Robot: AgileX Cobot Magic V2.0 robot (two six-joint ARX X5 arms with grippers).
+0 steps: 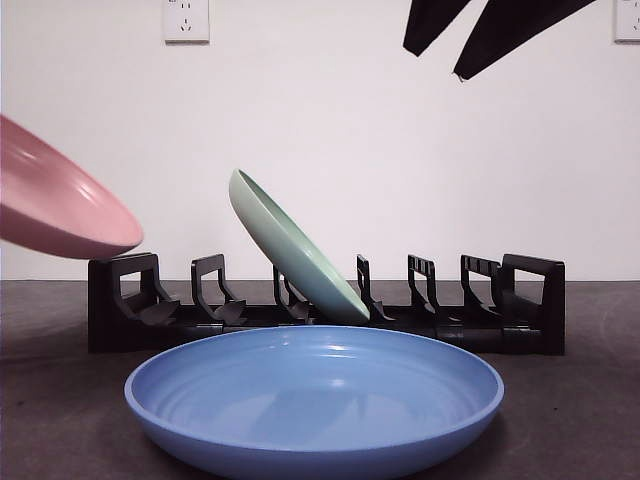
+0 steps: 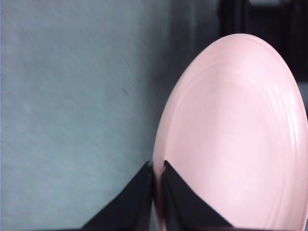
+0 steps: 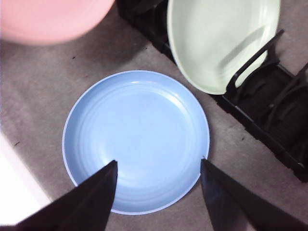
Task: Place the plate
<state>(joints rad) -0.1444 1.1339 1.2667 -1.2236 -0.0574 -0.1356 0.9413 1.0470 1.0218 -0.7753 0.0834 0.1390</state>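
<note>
The left end effector [image 2: 156,166] is gripping the rim of the pink plate [image 2: 236,134], with its two jaws pressed narrowly on the edge. In the front view, the pink plate [image 1: 60,205] is hanging in the air, tilted, above and just beside the end of the black rack [image 1: 325,300] that has the tall end post. It is not touching the rack.

The green plate [image 1: 295,250] is standing in the rack, near the middle slots, and it is leaning toward the end where the pink plate is hanging. Its lower edge is sitting down between the dividers.

The blue plate [image 1: 315,395] is lying flat on the grey surface [image 1: 570,420], in front of the rack, close to it but apart from it.

The right end effector [image 3: 159,166] is hovering high above the blue plate [image 3: 137,139] with its jaws wide apart and holding nothing. In the front view it is showing only as two black tips [image 1: 480,30] well above the rack, toward the end away from the pink plate.
</note>
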